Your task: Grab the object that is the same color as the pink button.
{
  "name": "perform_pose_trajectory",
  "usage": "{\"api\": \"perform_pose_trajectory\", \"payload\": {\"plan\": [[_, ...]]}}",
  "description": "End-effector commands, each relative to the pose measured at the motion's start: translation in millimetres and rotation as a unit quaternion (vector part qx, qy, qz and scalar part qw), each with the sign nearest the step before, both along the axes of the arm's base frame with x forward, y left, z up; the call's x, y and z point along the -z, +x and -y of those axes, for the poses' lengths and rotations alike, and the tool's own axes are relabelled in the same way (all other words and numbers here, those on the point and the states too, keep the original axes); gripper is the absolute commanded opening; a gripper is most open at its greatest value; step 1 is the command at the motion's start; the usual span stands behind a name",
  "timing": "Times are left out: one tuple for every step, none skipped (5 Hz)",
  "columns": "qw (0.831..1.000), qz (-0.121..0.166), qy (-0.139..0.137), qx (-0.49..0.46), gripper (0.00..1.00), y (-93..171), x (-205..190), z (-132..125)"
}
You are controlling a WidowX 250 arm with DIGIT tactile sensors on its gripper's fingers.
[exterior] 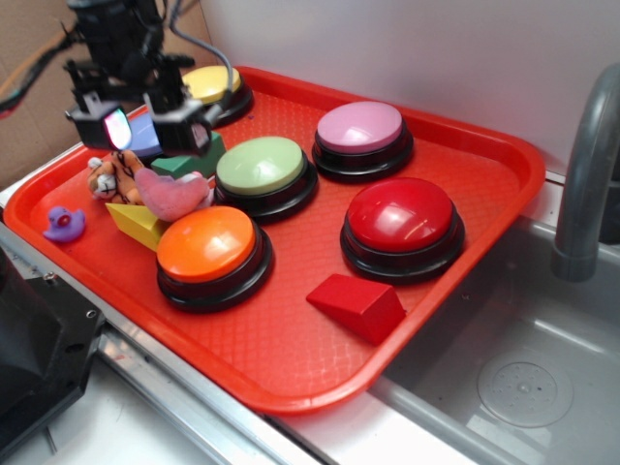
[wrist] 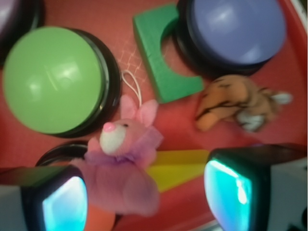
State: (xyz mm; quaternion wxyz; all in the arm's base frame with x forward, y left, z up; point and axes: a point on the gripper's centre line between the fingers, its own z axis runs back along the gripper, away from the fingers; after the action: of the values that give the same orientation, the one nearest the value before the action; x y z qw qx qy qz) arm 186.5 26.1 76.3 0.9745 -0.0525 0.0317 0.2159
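Pink plush (wrist: pixel 126 166) between tiger (wrist: pixel 238 103), green button (wrist: pixel 50 79), open pincer (wrist: pixel 147 197) above.

A small soft pink plush (exterior: pixel 172 194) lies on a red tray (exterior: pixel 291 358), near its left side. In the wrist view the plush (wrist: pixel 122 168) shows two upright pink ears, a round white muzzle with a pink nose, and a thin lilac ruffle around its neck. A white string loop runs from its head. Its head points toward a green button (exterior: pixel 260 165), just beside it. Its body lies over one end of a yellow block (wrist: pixel 178 168).

The pink button (exterior: pixel 360 129) is a large round dome with a pale pink top and a black base. It sits upright near the tray's back edge, well apart from the plush, beyond the green button.
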Motion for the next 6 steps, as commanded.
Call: {"api": "perform_pose_trajectory", "payload": {"plan": [[0.997,0.023,-0.061,-0.039,1.0,-4.3,21.3,10.7],[0.992,0.039,-0.096,-0.07,1.0,-5.5,25.2,7.6],[0.992,0.041,-0.093,-0.077,1.0,-3.6,25.6,5.2],[0.992,0.044,-0.087,-0.074,0.11,-2.5,24.6,5.5],[0.992,0.048,-0.083,-0.077,0.0,-0.7,24.6,7.4],[0.993,0.052,-0.083,-0.07,0.0,1.7,23.4,8.4]]}}
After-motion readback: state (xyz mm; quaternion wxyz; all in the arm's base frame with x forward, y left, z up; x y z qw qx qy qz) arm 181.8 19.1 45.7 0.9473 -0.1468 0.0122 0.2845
